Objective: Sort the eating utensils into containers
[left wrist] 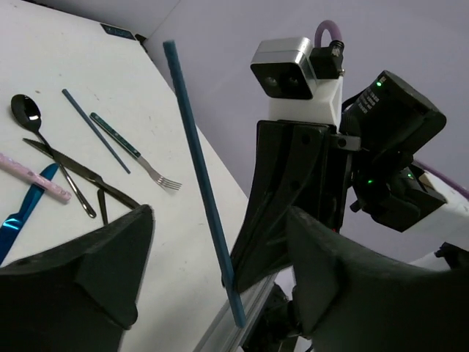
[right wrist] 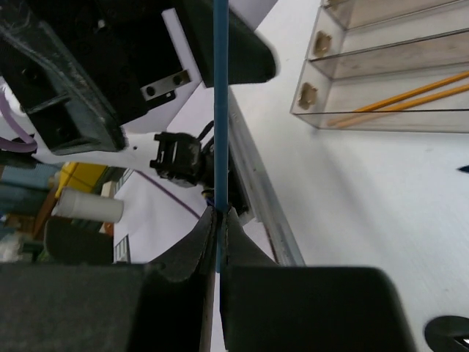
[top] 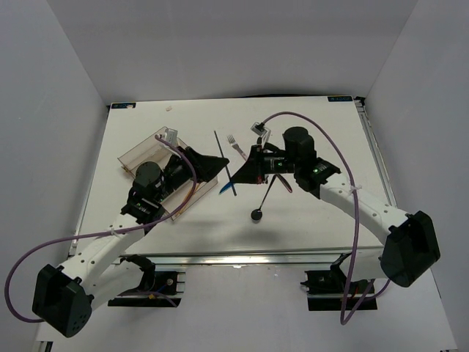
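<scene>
- One slim blue stick (right wrist: 220, 110), pinched in right pincer (right wrist: 218, 220) above desk middle.
- Left pincer (left wrist: 218, 220) spread wide, stick between, untouched.
- Two orange sticks (right wrist: 410, 94) inside clear tray (right wrist: 322, 73) near left edge.

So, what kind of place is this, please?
Probably a robotics lab test cell: a white table boxed in by plain white panels, with the left arm and the right arm bolted at its near edge.
</scene>
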